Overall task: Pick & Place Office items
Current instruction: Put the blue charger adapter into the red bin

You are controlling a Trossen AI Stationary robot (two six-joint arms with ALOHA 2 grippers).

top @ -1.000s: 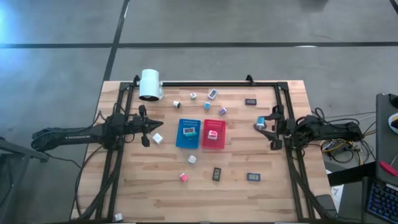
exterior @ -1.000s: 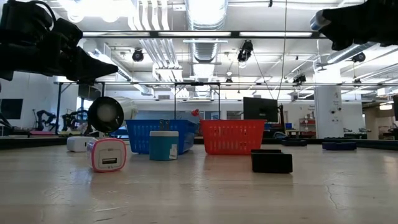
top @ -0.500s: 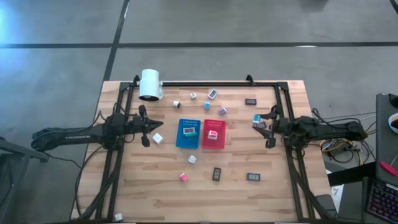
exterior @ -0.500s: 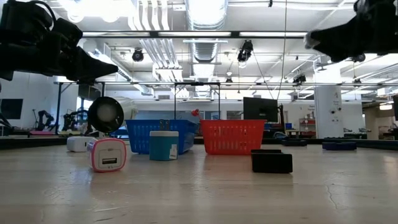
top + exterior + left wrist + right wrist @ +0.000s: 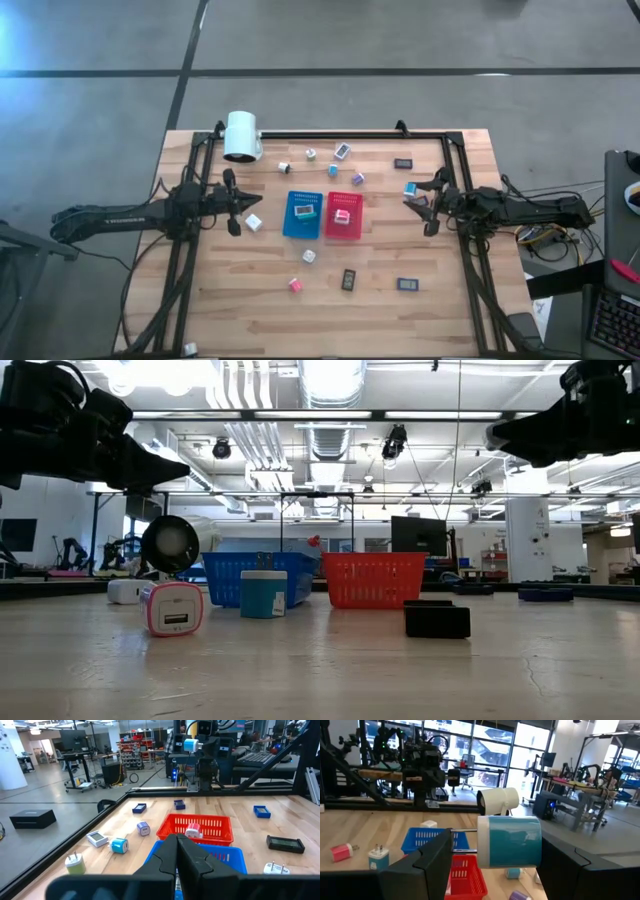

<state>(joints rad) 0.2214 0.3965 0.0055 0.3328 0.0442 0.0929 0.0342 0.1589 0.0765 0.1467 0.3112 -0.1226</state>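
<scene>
Jaws of right gripper [image 5: 417, 196] clamp teal cube [image 5: 410, 188] — held aloft.

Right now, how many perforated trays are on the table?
2. The blue tray and the red tray sit side by side near the middle of the table. The overhead view shows the whole tabletop, so none seems hidden.

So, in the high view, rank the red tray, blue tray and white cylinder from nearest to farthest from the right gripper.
From the right gripper, which holds a teal cube above the table's right side:
1. Red tray, centre of the table, on the side toward that gripper.
2. Blue tray, just beyond the red one, toward the left arm.
3. White cylinder, far-left corner of the table.
</scene>
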